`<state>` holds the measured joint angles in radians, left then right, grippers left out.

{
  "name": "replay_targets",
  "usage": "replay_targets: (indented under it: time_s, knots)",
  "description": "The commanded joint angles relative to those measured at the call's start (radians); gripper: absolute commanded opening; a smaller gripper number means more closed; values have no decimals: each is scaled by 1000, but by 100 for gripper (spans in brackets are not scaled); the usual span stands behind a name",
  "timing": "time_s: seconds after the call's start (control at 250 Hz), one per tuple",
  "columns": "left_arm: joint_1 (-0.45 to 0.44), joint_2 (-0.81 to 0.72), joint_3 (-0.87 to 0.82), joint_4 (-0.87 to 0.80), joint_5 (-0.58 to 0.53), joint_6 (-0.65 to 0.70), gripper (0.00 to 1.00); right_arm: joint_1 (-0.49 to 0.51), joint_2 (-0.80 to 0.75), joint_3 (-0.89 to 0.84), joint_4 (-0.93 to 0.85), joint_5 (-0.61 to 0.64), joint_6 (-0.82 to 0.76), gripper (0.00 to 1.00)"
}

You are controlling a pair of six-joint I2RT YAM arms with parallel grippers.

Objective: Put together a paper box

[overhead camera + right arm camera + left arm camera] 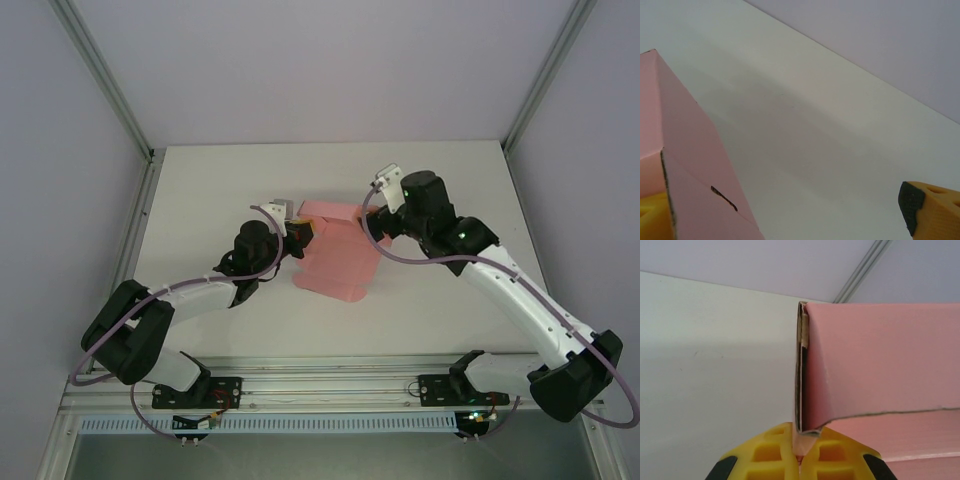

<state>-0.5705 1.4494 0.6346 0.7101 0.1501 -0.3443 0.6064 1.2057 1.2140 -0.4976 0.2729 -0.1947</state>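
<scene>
Pink paper box (pixel 337 262) lies mid-table (pixel 450 310), half folded, between the two grippers; left arm (pixel 190 300) reaches from the near left corner, elbow folded low, forearm angled toward the box's left edge; left gripper (pixel 298 236) pressed together, pinching a thin doubled wall of the box at its lower corner; yellow fingers (pixel 772 452) squeezed flat with card between them; in the left wrist view that wall stands upright on edge, a wider pink panel running off to its right; right arm (pixel 520 290) stretched long from the near right corner, wrist bent down at the box's far right corner; right gripper (pixel 374 224) spread wide, one finger tucked behind a pink panel, the other well apart over bare table; jaws not closed on the card.
</scene>
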Motion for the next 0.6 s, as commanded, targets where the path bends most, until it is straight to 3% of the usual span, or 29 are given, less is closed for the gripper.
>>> replay_targets:
  time_s: [0.0, 0.204, 0.292, 0.399, 0.483, 0.595]
  knots:
    - [11, 11, 16, 68, 49, -23, 0, 1, -15, -42, 126, -50, 33, 100]
    - [11, 51, 30, 90, 48, -68, 0, 0, -108, -240, 495, -101, 220, 100]
    - [10, 49, 33, 93, 47, -80, 0, 0, -156, -293, 576, -63, 255, 100]
    - [11, 35, 28, 74, -75, -107, 0, 0, -219, -297, 530, 3, 236, 100]
    - [14, 25, 30, 46, -198, -114, 0, 0, -282, -274, 393, 84, 260, 100]
    - [32, 14, 42, 41, -207, -123, 0, -15, -390, -284, 244, 156, 363, 100]
